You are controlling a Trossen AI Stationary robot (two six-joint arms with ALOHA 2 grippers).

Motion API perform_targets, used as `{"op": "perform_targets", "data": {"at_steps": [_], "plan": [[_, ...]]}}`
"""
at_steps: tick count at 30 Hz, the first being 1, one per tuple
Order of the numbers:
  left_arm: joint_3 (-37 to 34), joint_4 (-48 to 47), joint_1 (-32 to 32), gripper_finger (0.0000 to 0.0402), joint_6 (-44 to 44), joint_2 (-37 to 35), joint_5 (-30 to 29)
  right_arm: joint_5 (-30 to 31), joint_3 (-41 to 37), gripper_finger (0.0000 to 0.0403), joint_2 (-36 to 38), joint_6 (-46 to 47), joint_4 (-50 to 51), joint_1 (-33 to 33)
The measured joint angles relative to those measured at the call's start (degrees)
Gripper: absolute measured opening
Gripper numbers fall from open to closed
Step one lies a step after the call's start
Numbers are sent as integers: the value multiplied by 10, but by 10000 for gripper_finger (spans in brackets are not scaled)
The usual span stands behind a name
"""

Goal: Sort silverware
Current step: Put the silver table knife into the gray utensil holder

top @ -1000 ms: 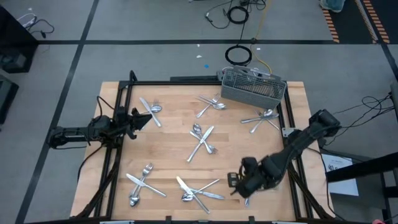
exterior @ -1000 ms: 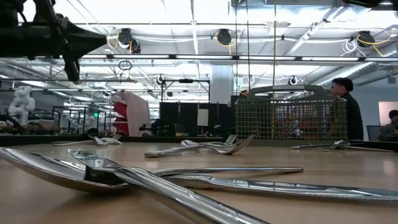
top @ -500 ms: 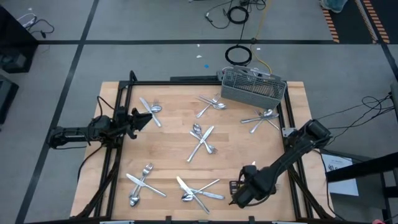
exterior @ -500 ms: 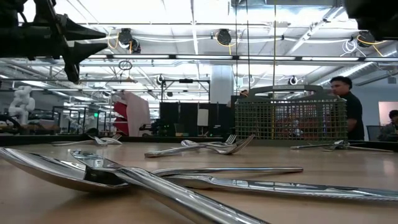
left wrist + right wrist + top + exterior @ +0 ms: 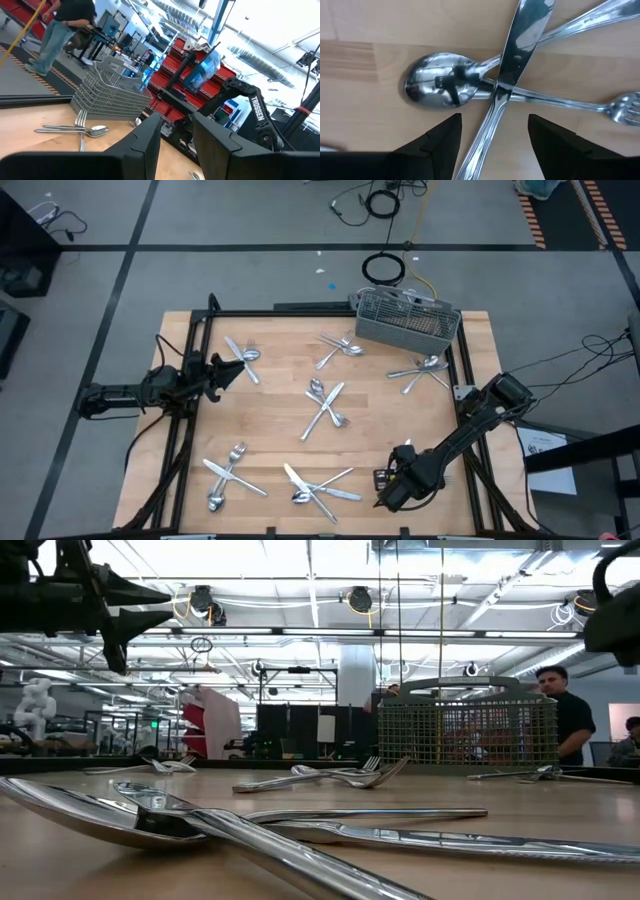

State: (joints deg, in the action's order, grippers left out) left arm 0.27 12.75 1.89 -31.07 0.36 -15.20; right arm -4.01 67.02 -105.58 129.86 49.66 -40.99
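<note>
Pick-up step, nothing held yet. My right pincer hangs low over the crossed pile at the worktop's near edge, jaws spread wide astride a knife lying across a spoon and a fork. Left pincer waits half-open at the left edge. Other silverware lies scattered in crossed heaps; the basket sits at the far edge. Next, I judge: drop onto the knife, close, lift it clear without dragging the spoon.
</note>
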Motion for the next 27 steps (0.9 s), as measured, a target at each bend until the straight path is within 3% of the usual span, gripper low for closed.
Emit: {"op": "perform_targets", "data": {"at_steps": [10, 14, 23, 27], "plan": [[0, 0, 0, 120, 0, 0, 0, -1, -38, 203, 1, 1, -59, 0], [0, 0, 0, 120, 0, 0, 0, -4, -39, 160, 1, 2, -57, 0], [0, 0, 0, 120, 0, 0, 0, -4, -39, 21, 2, -5, -51, 0], [0, 0, 0, 120, 0, 0, 0, -5, -39, 16, 2, -4, -56, 0]]}}
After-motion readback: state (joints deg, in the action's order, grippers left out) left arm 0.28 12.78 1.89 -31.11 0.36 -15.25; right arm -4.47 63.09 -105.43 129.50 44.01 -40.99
